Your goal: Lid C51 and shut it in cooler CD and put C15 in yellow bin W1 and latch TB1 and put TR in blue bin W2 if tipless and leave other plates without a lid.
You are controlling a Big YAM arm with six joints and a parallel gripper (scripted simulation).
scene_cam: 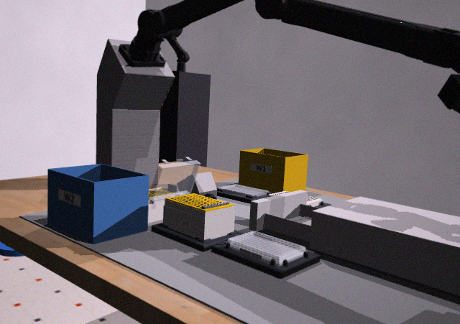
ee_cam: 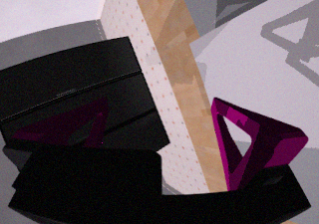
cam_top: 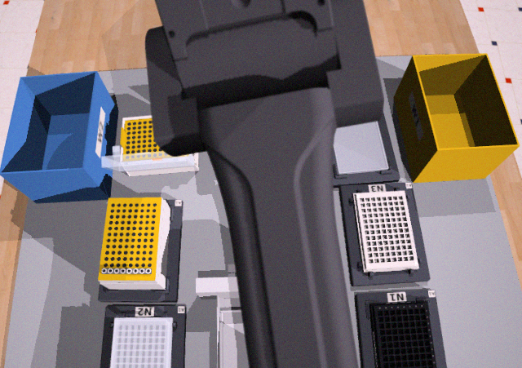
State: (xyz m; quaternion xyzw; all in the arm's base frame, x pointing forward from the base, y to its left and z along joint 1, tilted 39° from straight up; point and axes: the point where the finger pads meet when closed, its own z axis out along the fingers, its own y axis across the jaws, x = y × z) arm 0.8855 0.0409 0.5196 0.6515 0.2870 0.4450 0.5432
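Hanging high off the surface with fingers spread wide and gripping nothing, the hand [ee_cam: 162,144] sits well above the clear plate [cam_top: 142,342], which lies in its nest near the surface's front-left corner.

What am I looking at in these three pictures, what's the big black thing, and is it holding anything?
The black thing is a robot arm. One picture looks straight down past it, one looks from the side, and one sits at its wrist. The wrist picture shows the gripper with purple fingers wide apart, holding nothing. On the grey bench mat stand a blue bin W2, a yellow bin W1, a yellow-topped tip rack, a similar tip box with its clear lid raised, and white, black and clear well plates in dark nests.
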